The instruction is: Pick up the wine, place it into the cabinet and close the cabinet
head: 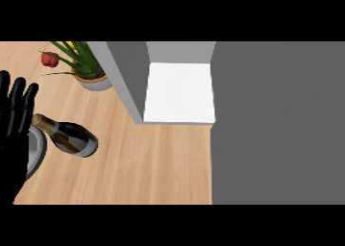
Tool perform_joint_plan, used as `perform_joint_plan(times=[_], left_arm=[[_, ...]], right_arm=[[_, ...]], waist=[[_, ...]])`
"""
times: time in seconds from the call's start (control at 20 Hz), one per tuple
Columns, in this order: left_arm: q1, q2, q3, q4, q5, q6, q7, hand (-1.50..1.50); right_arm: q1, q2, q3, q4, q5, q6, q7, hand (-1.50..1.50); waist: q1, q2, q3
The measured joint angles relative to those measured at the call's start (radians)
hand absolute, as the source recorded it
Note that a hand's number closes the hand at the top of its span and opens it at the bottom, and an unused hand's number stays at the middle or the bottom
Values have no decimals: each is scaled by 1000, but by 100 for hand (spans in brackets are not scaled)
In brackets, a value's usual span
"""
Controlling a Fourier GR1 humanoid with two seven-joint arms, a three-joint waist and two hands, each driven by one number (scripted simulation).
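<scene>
We see our left hand (10,113) open at the view's left edge, fingers straight and pointing up. The wine (67,136) stands upright on the counter (146,163) just to its right. The open cabinet (178,93) sits further right, beyond the bottle. Our right hand is out of view, so the left looks nearer.
</scene>
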Motion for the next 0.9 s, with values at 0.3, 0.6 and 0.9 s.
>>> perform_joint_plan(times=[0.3, 0.6, 0.9], left_arm=[[9, -66, -31, 65, -222, 204, -2, -150], [-69, -87, -141, 160, -157, 496, 72, -150], [-201, -92, -266, 207, -229, 705, 195, -150]], right_arm=[[76, 10, 16, -51, -43, 33, -19, -150], [148, -17, 95, -124, -148, 133, 84, -150], [205, -33, 115, -267, -198, 148, 208, -150]], waist=[[-20, -12, 17], [-30, -14, 20], [-24, -15, 21]])
